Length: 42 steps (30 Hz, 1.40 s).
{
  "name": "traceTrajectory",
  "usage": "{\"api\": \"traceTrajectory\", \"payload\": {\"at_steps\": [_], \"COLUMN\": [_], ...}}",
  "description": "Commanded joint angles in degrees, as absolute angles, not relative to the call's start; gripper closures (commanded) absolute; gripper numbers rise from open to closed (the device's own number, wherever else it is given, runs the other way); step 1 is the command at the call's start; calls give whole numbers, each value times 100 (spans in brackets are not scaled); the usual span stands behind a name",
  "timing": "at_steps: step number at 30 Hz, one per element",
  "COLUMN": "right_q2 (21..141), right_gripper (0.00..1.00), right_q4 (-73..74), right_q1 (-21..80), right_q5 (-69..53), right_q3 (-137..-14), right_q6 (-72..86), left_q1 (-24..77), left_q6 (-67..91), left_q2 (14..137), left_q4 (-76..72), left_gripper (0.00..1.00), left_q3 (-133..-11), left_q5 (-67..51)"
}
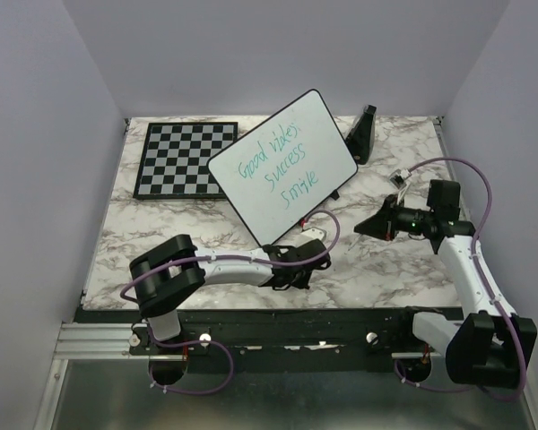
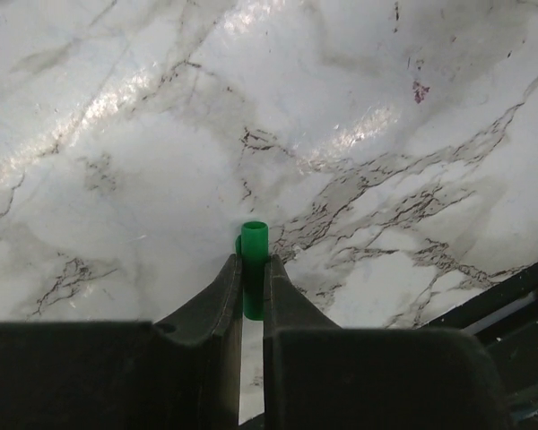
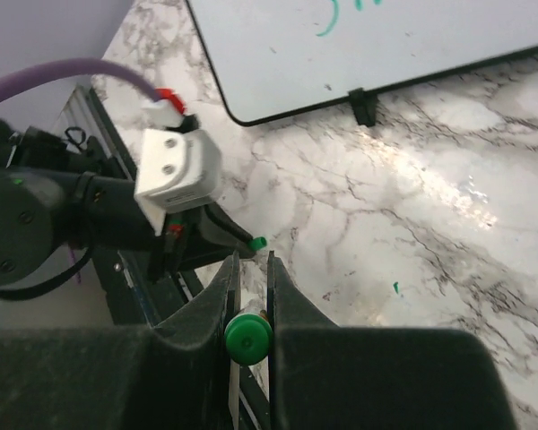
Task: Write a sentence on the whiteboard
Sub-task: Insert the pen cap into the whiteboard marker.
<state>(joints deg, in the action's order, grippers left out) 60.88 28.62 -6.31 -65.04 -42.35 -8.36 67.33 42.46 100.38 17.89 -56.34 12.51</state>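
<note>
The whiteboard (image 1: 258, 213) lies tilted at the table's middle. It carries the sentence (image 1: 285, 168) in teal, three short lines reading "Good vibes Success Smile". In the right wrist view the whiteboard (image 3: 412, 54) shows its lower corner and a teal stroke (image 3: 327, 22). My left gripper (image 2: 252, 260) is shut on a green marker cap (image 2: 254, 240) just above the marble. From above, the left gripper (image 1: 323, 262) sits in front of the board. My right gripper (image 3: 252, 260) is shut on the green marker (image 3: 248, 338), facing the cap (image 3: 258, 242). Seen from above, the right gripper (image 1: 362, 226) points left.
A black-and-white chessboard (image 1: 184, 157) lies at the back left. A black wedge-shaped object (image 1: 363, 134) stands at the back right. A small green speck (image 3: 395, 288) marks the marble. The black front rail (image 2: 511, 296) runs close to the left gripper.
</note>
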Motion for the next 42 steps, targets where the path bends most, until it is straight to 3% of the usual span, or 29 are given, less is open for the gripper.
{"api": "traceTrajectory", "payload": {"at_steps": [1, 19, 28, 42], "right_q2": [6310, 8138, 8709, 9518], "right_gripper": [99, 100, 100, 100], "right_q4": [2224, 941, 264, 79], "right_q1": [-598, 395, 773, 853], "right_q5": [-5494, -4527, -3973, -4148], "right_q3": [-4061, -3982, -3972, -4157], "right_q6": [270, 2346, 2821, 2997], "left_q1": [6785, 7022, 7014, 7022], "left_q6": [3780, 3279, 3226, 3173], "left_q2": [10732, 10925, 10898, 10916], "left_q4": [2058, -148, -475, -519], "left_gripper": [87, 88, 88, 88], "left_q3": [-4843, -3815, -3595, -3612], "left_q5": [1757, 1995, 1907, 1828]}}
